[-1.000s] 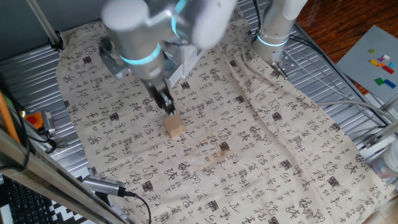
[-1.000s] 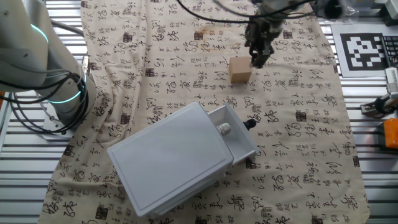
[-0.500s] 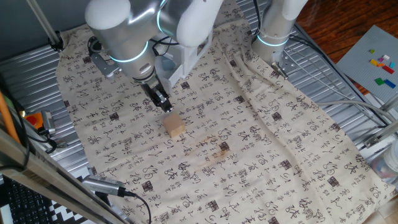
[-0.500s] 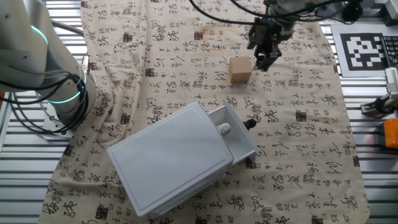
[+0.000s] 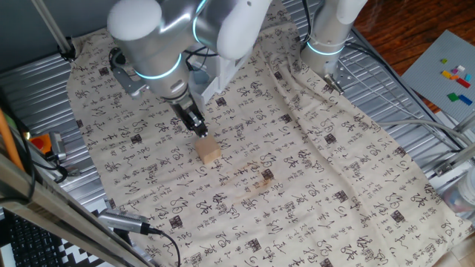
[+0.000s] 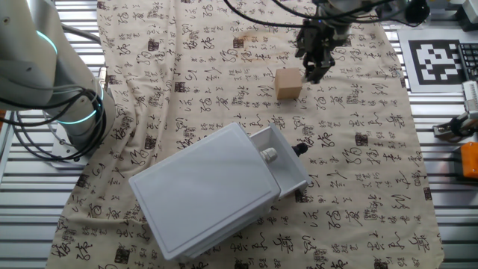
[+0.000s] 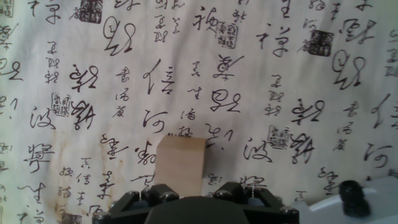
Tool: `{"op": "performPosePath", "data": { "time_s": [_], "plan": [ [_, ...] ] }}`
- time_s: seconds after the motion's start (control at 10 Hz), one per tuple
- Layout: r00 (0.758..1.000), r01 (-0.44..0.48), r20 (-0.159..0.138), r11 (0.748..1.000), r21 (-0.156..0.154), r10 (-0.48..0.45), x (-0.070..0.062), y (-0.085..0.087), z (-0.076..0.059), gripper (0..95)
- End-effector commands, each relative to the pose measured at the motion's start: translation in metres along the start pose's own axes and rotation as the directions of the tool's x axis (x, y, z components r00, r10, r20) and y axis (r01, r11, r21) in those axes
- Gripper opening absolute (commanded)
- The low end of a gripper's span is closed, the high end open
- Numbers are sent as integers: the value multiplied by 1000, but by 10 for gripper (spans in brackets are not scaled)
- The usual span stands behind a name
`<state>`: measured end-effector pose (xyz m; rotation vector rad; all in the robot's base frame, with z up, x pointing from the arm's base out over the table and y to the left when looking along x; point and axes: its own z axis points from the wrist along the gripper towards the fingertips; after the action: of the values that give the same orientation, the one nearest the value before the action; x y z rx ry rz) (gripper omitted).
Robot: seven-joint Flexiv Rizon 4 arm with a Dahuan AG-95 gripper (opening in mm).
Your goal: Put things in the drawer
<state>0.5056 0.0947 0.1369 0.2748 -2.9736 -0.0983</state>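
The gripper [image 5: 199,131] hangs just beside the wooden cube [image 5: 209,151], which rests on the printed cloth [image 5: 312,170] directly ahead of the fingertips; they are about half open. To grasp well, centre the jaws over the cube, square to its faces, then descend before carrying it to the drawer [image 6: 224,187].

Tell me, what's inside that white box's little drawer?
The drawer of the white box is only slightly pulled out, showing a knob and a narrow strip of pale tray. A small white object shows in it; the rest is covered. The wooden cube sits outside on the cloth.
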Motion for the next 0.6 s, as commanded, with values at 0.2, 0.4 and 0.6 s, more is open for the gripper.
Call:
{"op": "performPosePath", "data": {
  "time_s": [0.2, 0.4, 0.6],
  "plan": [
    [1000, -20, 11, 1000, 5, 20, 3, 8, 16, 570],
    [999, -31, 25, 999, 7, 31, 1, 13, 31, 570],
    [999, -31, 31, 999, 7, 31, 0, 12, 36, 570]
  ]
}}
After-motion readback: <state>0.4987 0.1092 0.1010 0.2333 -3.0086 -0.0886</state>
